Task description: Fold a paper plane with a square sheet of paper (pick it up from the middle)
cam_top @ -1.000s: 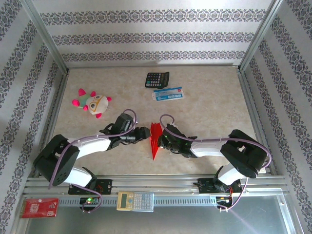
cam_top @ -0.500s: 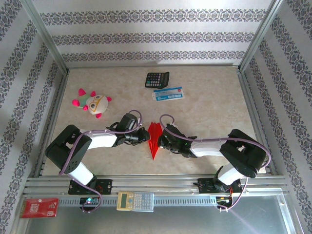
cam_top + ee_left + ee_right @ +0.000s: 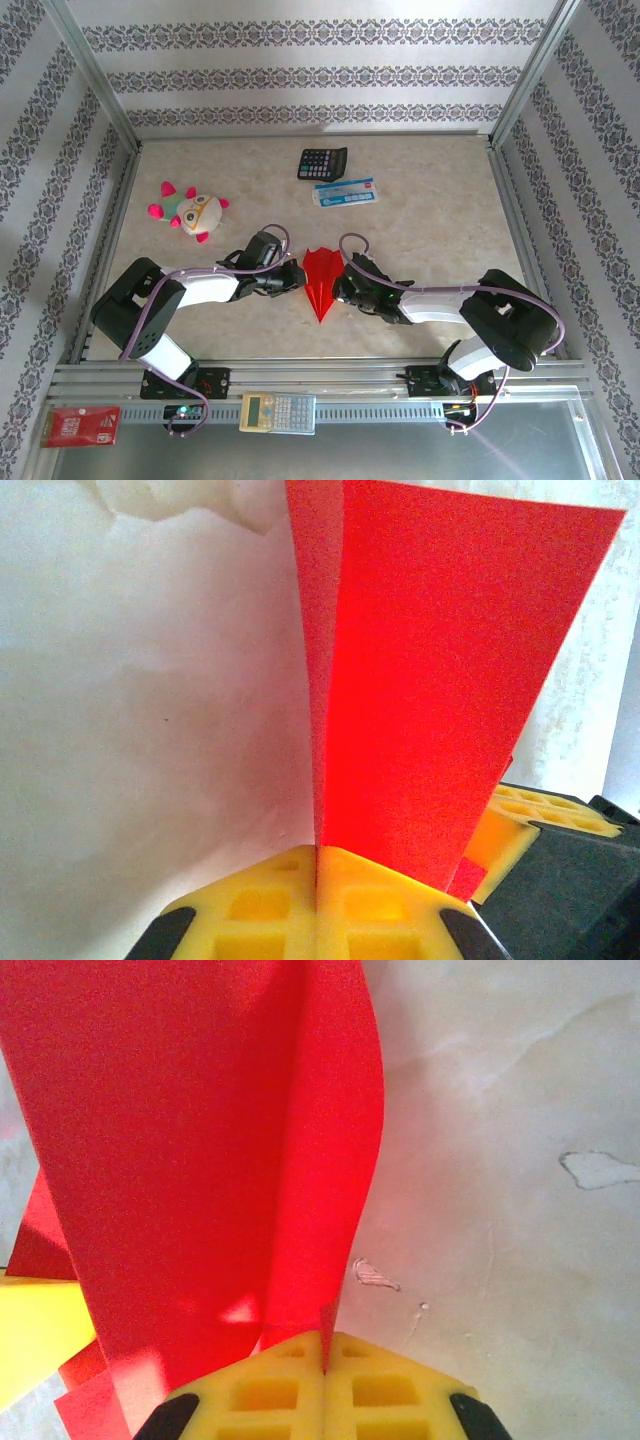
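Patterned walls enclose a pale marbled worktop (image 3: 440, 240). The paper plane (image 3: 320, 275) sits at its centre between the two arms, nose pointing toward the bases.

**Gripper state.** The left gripper (image 3: 298, 277) is fully closed on the plane's left flap. The left wrist view shows the yellow pads (image 3: 260, 905) meeting with the red sheet pinched at the seam. The right gripper (image 3: 343, 288) is likewise fully closed on the right flap.

**Step in hand (judged).** Spreading the two wings outward from the centre crease.

**Procedure.**
1. Draw both grippers apart at equal rate, so the crease stays on the midline.
2. Hold both wrists at the same height, since uneven lift would twist the dart.
3. Pull gently, as thin paper tears or slips at the pinch.
4. Lower the wings level before releasing either side.

**Clearance.** The calculator (image 3: 322, 162) and plush toy (image 3: 190, 210) lie well apart from the work.
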